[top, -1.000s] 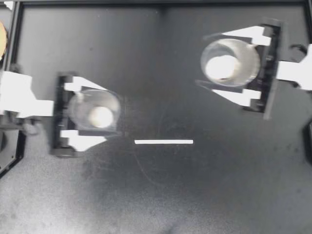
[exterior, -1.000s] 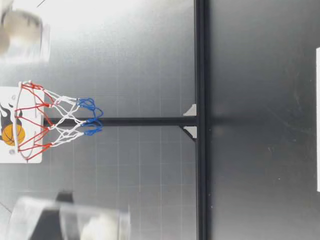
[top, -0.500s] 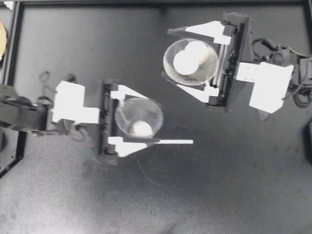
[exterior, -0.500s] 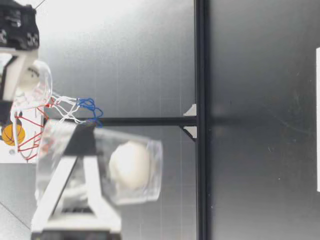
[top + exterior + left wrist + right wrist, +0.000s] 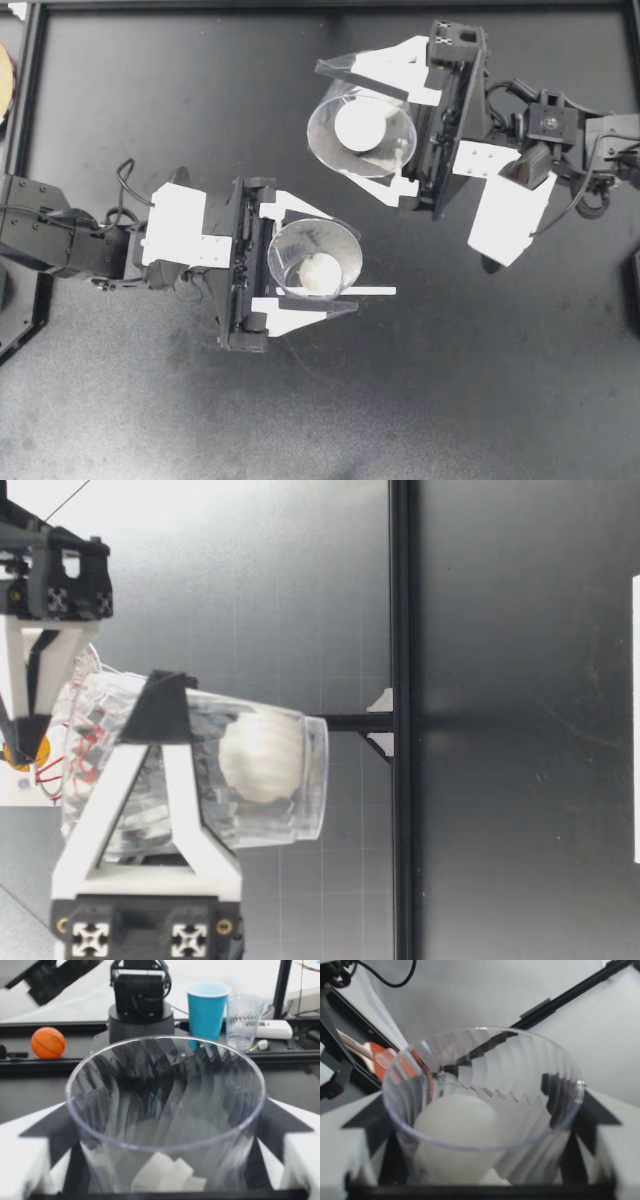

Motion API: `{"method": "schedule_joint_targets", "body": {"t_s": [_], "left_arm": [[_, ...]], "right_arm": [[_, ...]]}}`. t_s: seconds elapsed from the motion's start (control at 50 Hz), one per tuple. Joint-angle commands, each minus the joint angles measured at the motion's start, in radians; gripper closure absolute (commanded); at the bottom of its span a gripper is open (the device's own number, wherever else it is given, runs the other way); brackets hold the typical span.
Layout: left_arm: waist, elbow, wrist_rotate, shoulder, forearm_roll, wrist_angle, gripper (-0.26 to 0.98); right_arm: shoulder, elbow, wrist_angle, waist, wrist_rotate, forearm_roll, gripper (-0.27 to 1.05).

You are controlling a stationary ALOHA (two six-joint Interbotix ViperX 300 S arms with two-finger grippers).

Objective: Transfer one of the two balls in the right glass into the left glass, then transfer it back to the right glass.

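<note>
While the left gripper (image 5: pixel 332 262) clamps the left glass (image 5: pixel 296 245) holding one ball (image 5: pixel 320 272), the right gripper (image 5: pixel 336 125) clamps the right glass (image 5: pixel 330 140) — two balls inside — beyond it to the right, rims apart.

Dark matte worktop (image 5: pixel 470 400), scuffed, pale smudges toward the lower left of the top view. White tape strip (image 5: pixel 378 291) just below centre. Black frame rail (image 5: pixel 300 5) along the upper edge. From table height: black rail (image 5: pixel 402 600) at the worktop's far edge, an upright black post (image 5: pixel 355 722) on it, grey gridded backdrop (image 5: pixel 250 580) behind with bright glare high up, and a small basketball hoop (image 5: pixel 25 788), partly hidden. Left wrist view: orange ball (image 5: pixel 48 1042), blue cup (image 5: pixel 207 1009) just beside a clear cup (image 5: pixel 243 1019).
</note>
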Motion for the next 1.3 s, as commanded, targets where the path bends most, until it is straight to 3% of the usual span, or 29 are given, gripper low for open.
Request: {"method": "schedule_joint_targets", "body": {"t_s": [0.0, 0.48, 1.28], "left_arm": [[-0.002, -0.026, 0.000, -0.006, 0.002, -0.011, -0.06], [-0.002, -0.049, -0.002, 0.023, -0.006, -0.011, -0.06], [-0.002, -0.077, -0.006, 0.038, -0.018, -0.009, -0.06]], "right_arm": [[-0.002, -0.029, -0.023, -0.006, -0.031, 0.000, 0.06], [0.025, -0.037, -0.114, -0.003, -0.299, 0.000, 0.06], [0.060, -0.041, -0.153, 0.025, -0.523, 0.000, 0.07]]}}
